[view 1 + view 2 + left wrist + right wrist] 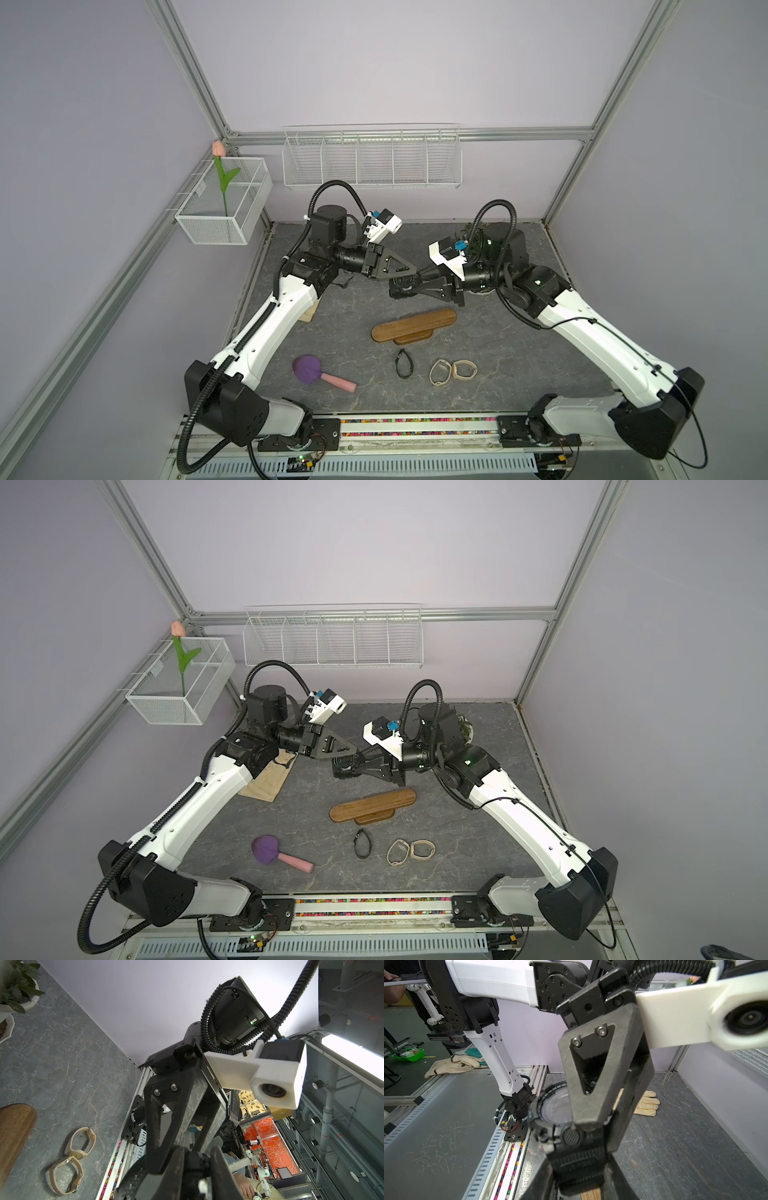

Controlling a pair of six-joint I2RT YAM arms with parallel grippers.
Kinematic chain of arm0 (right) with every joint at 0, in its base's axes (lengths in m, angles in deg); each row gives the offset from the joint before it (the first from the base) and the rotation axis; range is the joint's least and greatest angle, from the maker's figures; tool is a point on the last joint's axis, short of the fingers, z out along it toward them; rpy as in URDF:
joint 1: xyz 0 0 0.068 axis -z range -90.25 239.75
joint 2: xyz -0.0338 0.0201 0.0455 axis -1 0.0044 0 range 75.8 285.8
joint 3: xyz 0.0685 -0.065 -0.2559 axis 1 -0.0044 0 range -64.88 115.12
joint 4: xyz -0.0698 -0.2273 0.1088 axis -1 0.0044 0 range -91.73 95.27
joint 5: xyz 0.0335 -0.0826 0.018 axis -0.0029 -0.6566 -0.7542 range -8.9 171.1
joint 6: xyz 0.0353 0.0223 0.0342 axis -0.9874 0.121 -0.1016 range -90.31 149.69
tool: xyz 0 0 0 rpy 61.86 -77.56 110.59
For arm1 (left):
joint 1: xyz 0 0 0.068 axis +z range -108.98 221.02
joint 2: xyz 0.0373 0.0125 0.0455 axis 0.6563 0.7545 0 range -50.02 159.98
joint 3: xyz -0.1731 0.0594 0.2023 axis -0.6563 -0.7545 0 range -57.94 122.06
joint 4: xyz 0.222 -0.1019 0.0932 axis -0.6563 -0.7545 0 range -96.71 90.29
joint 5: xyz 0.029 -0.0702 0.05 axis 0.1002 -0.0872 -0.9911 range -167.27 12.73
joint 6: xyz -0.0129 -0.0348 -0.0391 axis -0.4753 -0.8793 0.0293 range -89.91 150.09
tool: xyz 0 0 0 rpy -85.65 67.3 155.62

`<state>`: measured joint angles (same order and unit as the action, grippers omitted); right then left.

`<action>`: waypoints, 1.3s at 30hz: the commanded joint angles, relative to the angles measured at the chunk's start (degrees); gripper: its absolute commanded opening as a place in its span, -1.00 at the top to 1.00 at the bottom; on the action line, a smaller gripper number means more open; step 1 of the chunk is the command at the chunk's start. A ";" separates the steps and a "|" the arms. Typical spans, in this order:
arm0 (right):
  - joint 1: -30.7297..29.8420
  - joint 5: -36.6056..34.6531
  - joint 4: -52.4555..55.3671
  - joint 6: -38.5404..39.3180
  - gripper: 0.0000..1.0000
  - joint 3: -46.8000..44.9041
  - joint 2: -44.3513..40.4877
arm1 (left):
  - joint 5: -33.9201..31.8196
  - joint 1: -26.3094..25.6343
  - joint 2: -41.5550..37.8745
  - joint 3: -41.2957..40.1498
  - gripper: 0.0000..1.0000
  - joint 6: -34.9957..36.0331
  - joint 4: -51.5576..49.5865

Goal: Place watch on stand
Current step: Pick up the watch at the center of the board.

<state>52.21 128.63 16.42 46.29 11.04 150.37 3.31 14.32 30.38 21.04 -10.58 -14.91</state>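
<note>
The watch (pixel 550 1109) is up in the air over the back middle of the desk (pixel 519 365), caught between both hands, behind the stand (pixel 413 324) and above it. The left hand (pixel 412 270) is clamped on the case, with 1 finger (pixel 591 1084) across the round face and the other behind it. The right hand (pixel 405 284) comes in from the opposite side, and the strap fills the gap between its fingers, so it grips there. The watch's long axis runs from case to strap along the line between the 2 hands. That is roughly across the desk and close to parallel with the stand.

The stand's bar lies left to right, its right end angled toward the back wall, on its oval base. The top of the bar is bare.

In front of the stand lie a thin black watch (pixel 404 363) and 2 beige watches (pixel 452 371) that touch each other. A purple toy (pixel 309 368) is further left. Right of the stand the desk is bare out to the edge. A glove (pixel 266 785) lies under the left arm, and a plant (pixel 16 987) sits at the back behind the right arm.
</note>
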 commanded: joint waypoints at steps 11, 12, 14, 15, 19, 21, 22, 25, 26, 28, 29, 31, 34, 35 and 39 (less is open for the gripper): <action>-2.46 -7.27 -10.13 -9.48 0.69 -7.74 -4.71 | -6.25 0.39 1.04 3.16 -0.47 -2.25 3.10; -2.52 -9.29 -10.78 -10.13 0.70 -8.32 -5.27 | -6.58 0.54 0.90 3.43 -0.45 -1.43 1.70; -2.67 -14.91 -12.44 -11.72 0.70 -9.47 -6.61 | -8.57 1.23 0.16 4.00 -0.42 0.80 -2.37; -2.70 -18.02 -13.77 -12.63 0.71 -10.30 -7.28 | -9.75 1.68 -0.36 3.97 -0.42 1.57 -3.76; -4.36 -32.98 -20.99 -14.68 0.71 -15.03 -10.58 | -17.08 3.78 -3.69 1.25 -0.47 -0.30 -3.92; -6.72 -41.50 -23.15 -12.45 0.74 -16.59 -11.36 | -21.22 4.11 -5.46 -1.06 -0.55 -3.08 -1.67; -8.44 -46.61 -24.08 -10.54 0.75 -17.06 -11.39 | -22.98 4.23 -6.51 -2.04 -0.64 -4.69 -0.14; -14.02 -59.53 -28.44 -4.22 0.77 -18.41 -10.36 | -26.84 4.64 -8.85 -4.74 -0.94 -9.17 2.92; -15.95 -63.46 -30.98 -1.78 0.78 -18.92 -9.71 | -27.25 4.75 -9.41 -5.85 -0.98 -11.14 4.72; -18.63 -69.66 -37.47 1.74 0.84 -20.44 -8.35 | -26.89 4.78 -10.12 -8.05 -0.99 -15.75 9.60; -19.51 -71.85 -40.47 3.24 0.85 -20.97 -7.51 | -26.58 4.78 -10.26 -9.35 -0.99 -18.45 12.21; -20.39 -74.73 -44.12 4.76 0.86 -21.06 -5.68 | -25.73 4.73 -10.59 -11.37 -0.99 -22.85 15.73; -21.40 -78.20 -48.95 7.12 0.87 -20.93 -3.15 | -25.97 4.77 -11.70 -13.15 -1.00 -24.19 15.93; -21.84 -79.46 -50.95 8.01 0.87 -21.01 -2.34 | -26.23 4.79 -12.24 -13.80 -1.00 -24.32 15.67; -23.21 -82.49 -57.11 11.63 0.87 -21.37 0.30 | -26.30 4.79 -13.46 -15.20 -1.00 -24.31 14.77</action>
<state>30.11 52.06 -29.89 52.61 -9.40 149.76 -22.64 19.00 18.91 6.24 -32.04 -2.54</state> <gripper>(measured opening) 0.283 0.992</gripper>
